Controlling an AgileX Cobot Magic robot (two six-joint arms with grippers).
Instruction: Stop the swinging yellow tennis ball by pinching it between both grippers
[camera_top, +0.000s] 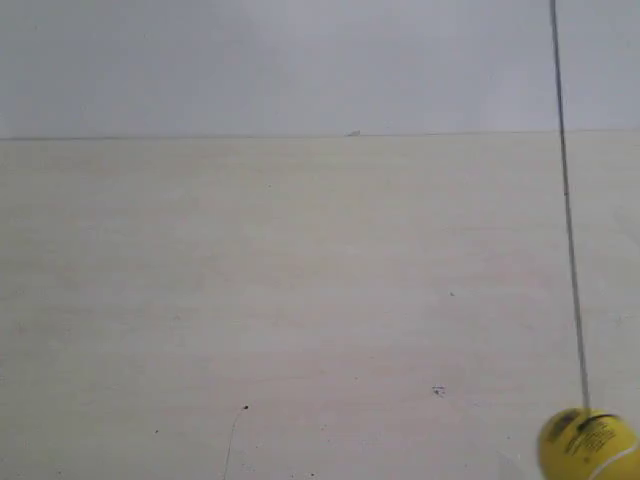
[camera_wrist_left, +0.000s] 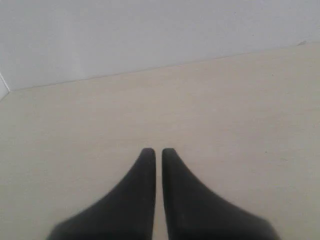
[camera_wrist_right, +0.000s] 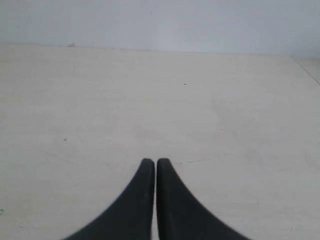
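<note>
The yellow tennis ball (camera_top: 588, 446), with black printed marks and a white seam, hangs at the bottom right corner of the exterior view on a thin dark string (camera_top: 567, 200) that runs up out of frame. Neither arm shows in the exterior view. In the left wrist view my left gripper (camera_wrist_left: 158, 151) is shut, its black pointed fingers nearly touching, with nothing between them. My right gripper (camera_wrist_right: 155, 161) in the right wrist view is likewise shut and empty. The ball shows in neither wrist view.
A pale wooden tabletop (camera_top: 300, 300) fills the scene, meeting a white wall (camera_top: 300, 60) at the back. A thin dark hair-like mark (camera_top: 235, 435) and small specks lie on the surface. The table's side edge (camera_wrist_right: 307, 67) shows in the right wrist view.
</note>
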